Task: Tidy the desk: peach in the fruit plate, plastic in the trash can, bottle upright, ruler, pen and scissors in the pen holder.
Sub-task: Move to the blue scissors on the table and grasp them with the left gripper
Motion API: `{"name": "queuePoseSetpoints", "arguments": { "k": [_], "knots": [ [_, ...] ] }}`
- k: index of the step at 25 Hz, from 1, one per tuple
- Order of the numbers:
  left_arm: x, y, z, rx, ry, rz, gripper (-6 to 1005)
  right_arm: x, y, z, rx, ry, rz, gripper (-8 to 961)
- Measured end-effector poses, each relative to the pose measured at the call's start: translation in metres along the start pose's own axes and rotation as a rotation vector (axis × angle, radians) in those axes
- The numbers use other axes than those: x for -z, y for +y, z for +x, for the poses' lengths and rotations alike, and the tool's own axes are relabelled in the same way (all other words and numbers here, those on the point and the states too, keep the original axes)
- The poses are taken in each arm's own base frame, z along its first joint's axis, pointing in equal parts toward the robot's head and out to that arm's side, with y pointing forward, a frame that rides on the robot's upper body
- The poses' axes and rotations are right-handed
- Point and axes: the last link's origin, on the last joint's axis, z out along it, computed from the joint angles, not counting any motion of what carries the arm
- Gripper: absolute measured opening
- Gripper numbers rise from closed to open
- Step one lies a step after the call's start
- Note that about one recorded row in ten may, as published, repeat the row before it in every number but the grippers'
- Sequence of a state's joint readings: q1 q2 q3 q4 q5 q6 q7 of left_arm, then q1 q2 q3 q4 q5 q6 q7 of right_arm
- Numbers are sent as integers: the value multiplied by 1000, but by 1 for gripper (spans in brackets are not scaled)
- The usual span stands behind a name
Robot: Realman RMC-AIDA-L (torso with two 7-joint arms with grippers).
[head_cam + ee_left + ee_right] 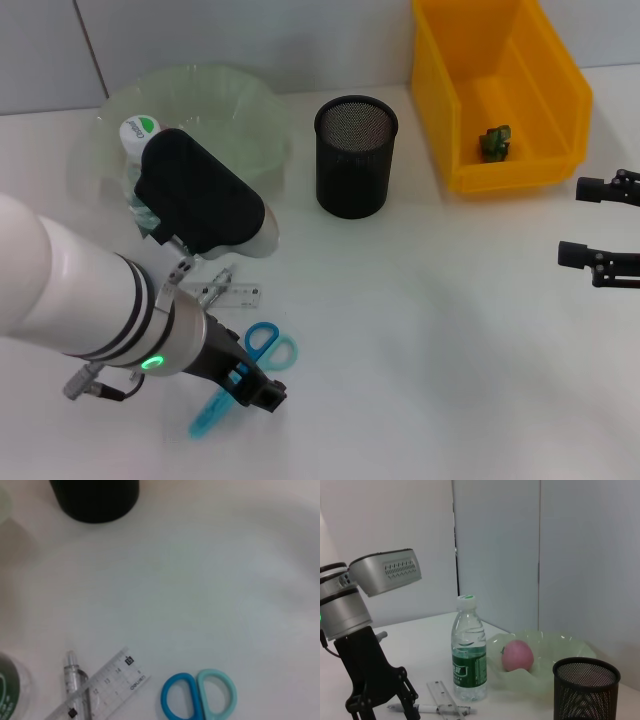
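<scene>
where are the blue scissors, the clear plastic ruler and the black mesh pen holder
blue scissors (198,696), left wrist view, where the two handle rings meet
clear plastic ruler (111,682), left wrist view, on its numbered end
black mesh pen holder (355,172), head view, on its front wall

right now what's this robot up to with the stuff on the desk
It is partway through tidying a desk. The peach already sits in the green fruit plate, the water bottle stands upright, and a green scrap lies in the yellow bin. The left gripper is low over the blue scissors, which lie on the table beside the clear ruler and pen. The mesh pen holder shows nothing inside. The right gripper waits open at the desk's right edge.
</scene>
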State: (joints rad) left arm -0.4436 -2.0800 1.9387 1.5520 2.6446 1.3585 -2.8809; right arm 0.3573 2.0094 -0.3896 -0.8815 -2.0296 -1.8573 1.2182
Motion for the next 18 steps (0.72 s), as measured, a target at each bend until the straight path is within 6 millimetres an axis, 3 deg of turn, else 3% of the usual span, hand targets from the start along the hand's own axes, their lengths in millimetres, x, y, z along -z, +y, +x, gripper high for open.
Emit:
{"name": "queuePoseSetpoints", "arguments": {
  "k": [18],
  "knots": [
    [-10, -2, -3, -11, -34, 9, 785, -1, 1, 0, -1, -2, 0, 834]
  ]
}}
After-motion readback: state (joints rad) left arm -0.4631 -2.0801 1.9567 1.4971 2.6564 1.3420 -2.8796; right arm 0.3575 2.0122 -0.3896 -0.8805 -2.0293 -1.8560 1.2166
